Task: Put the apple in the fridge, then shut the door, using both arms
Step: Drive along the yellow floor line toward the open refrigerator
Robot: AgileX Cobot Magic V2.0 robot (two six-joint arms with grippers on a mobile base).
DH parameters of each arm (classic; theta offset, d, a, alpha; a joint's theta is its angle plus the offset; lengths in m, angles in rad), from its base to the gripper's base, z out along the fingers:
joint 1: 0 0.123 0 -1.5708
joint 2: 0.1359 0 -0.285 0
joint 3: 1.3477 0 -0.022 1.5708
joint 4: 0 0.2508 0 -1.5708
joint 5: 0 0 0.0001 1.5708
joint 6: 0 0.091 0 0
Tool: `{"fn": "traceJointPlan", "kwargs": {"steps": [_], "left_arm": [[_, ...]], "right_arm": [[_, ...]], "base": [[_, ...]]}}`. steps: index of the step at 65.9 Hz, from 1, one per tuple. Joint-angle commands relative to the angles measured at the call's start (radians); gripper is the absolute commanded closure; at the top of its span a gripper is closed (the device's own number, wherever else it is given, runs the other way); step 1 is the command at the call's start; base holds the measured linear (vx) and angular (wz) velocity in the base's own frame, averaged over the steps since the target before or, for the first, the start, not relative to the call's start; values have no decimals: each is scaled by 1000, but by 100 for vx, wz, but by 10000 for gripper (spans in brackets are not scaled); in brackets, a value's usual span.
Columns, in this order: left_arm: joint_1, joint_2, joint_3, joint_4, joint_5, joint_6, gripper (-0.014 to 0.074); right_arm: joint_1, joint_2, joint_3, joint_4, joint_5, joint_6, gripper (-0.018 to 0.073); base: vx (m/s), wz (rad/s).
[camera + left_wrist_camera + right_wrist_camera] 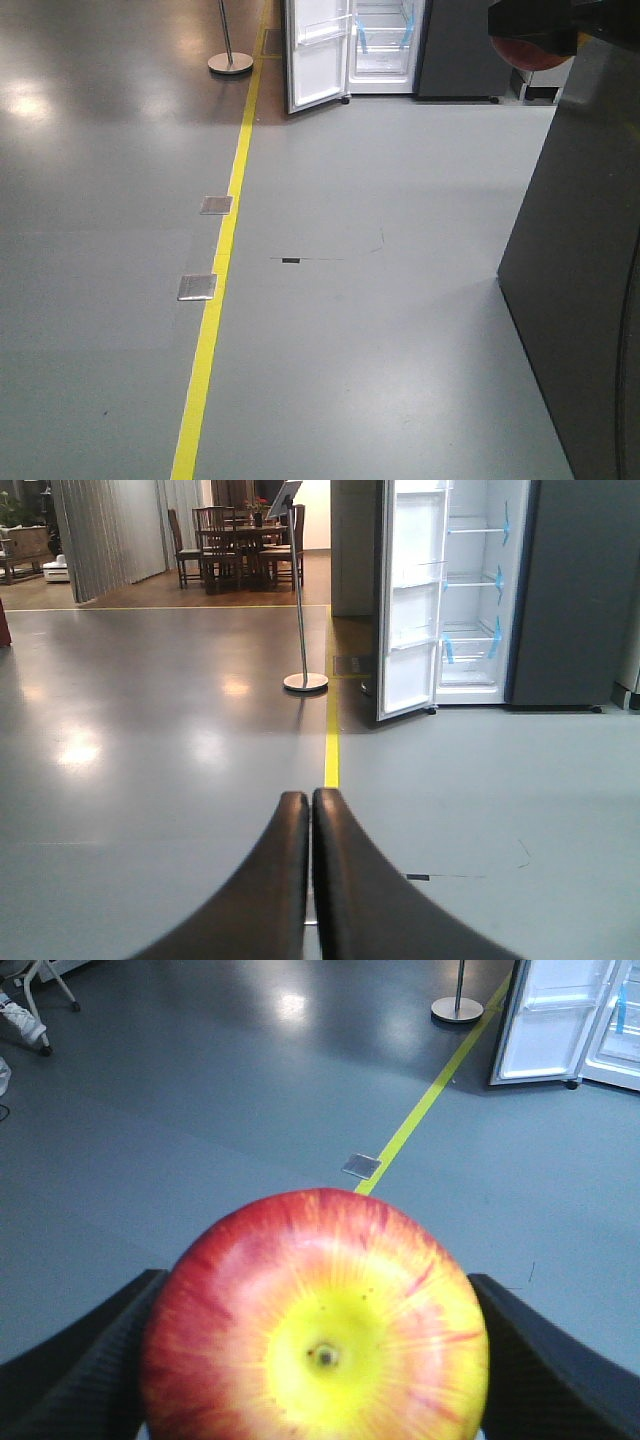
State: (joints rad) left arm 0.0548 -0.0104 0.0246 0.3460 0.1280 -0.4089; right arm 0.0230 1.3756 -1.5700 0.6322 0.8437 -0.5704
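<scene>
A red and yellow apple (315,1330) fills the lower right wrist view, with my right gripper (315,1285) shut on it, one dark finger on each side. In the front view the apple (532,54) shows as a red patch under the right gripper (530,28) at the top right. The fridge (385,45) stands far ahead with its white inside showing. Its door (318,55) hangs wide open to the left. My left gripper (310,800) is shut on nothing and points across the floor toward the fridge (475,600) and the door (410,610).
A yellow floor line (225,250) runs toward the fridge, with two metal floor plates (216,205) beside it. A stanchion base (230,63) stands left of the door. A dark grey cabinet (460,50) adjoins the fridge's right side. A tall dark panel (585,260) fills the right edge.
</scene>
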Motion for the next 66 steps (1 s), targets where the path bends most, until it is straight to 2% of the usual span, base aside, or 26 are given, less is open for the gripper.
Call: {"fn": "traceJointPlan", "kwargs": {"steps": [1, 66], "left_arm": [[-6, -6, -20, -6, -73, 1, 603], [-6, -6, -20, -6, -73, 1, 603]], "right_arm": [[-3, -30, -32, 38, -61, -4, 438], [-3, -30, -32, 38, -61, -4, 438]], "base": [[14, -1], [11, 0]]}}
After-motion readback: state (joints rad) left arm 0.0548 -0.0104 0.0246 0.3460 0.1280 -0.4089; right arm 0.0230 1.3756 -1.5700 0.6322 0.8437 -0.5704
